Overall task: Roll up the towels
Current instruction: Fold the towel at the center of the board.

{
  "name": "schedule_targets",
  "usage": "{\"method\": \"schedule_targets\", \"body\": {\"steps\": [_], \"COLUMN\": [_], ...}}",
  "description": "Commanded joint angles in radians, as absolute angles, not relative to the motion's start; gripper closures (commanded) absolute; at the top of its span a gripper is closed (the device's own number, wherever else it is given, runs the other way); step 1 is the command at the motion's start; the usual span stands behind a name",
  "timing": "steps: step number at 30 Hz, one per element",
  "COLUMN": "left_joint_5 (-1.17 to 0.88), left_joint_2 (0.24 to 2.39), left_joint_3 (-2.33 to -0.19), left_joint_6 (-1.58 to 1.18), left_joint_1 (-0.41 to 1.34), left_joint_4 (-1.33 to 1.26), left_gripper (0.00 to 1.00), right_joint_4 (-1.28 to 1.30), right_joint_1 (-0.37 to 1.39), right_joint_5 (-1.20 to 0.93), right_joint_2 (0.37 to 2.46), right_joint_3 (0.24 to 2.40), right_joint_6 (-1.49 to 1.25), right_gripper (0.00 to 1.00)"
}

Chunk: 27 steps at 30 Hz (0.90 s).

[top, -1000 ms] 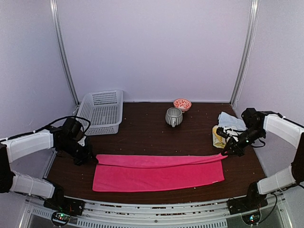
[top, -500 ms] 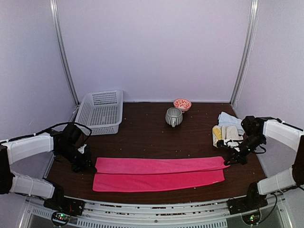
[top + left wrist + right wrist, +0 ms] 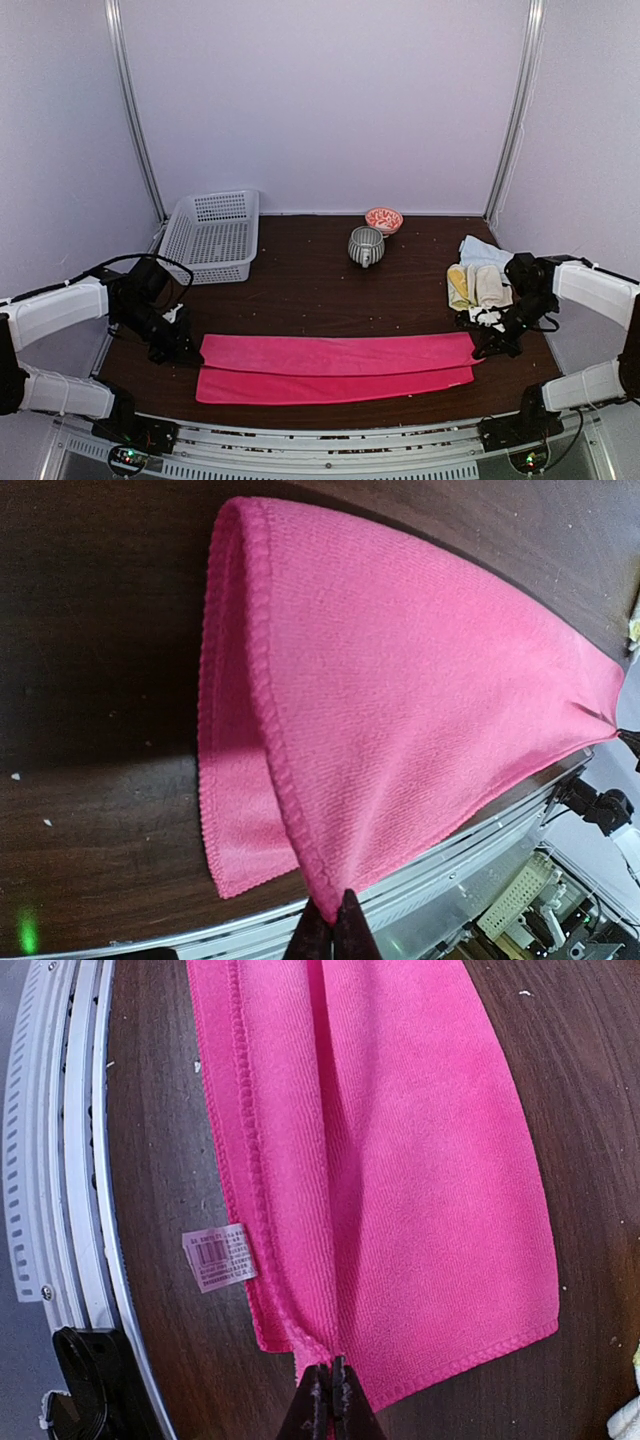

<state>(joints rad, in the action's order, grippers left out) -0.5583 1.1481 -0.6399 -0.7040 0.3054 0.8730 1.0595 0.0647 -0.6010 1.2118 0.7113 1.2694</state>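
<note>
Bright pink soft cloth towel (image 3: 335, 365), lower centre of overhead frame, flat on dark brown wooden table (image 3: 310, 290), doubled lengthwise; left gripper (image 3: 188, 352) and right gripper (image 3: 484, 352) pinched tight on opposite end corners of upper layer, presumably stretching fold straight into a narrow strip for rolling.
</note>
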Motion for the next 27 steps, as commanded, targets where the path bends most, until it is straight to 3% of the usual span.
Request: {"method": "schedule_targets", "body": {"steps": [1, 27], "left_joint_5": [-0.556, -0.556], "left_joint_2": [1.127, 1.158], "left_joint_3": [-0.65, -0.549], "left_joint_6": [-0.674, -0.633], "left_joint_1": [0.298, 0.299], "left_joint_4": [0.94, 0.927], "left_gripper": [1.0, 1.0], "right_joint_4": [1.019, 0.937], "right_joint_1": [0.085, 0.308], "right_joint_5": [-0.547, -0.454], "right_joint_2": [1.218, 1.233], "right_joint_3": [0.695, 0.618], "right_joint_6": [1.299, 1.282], "right_gripper": [1.0, 0.97]}}
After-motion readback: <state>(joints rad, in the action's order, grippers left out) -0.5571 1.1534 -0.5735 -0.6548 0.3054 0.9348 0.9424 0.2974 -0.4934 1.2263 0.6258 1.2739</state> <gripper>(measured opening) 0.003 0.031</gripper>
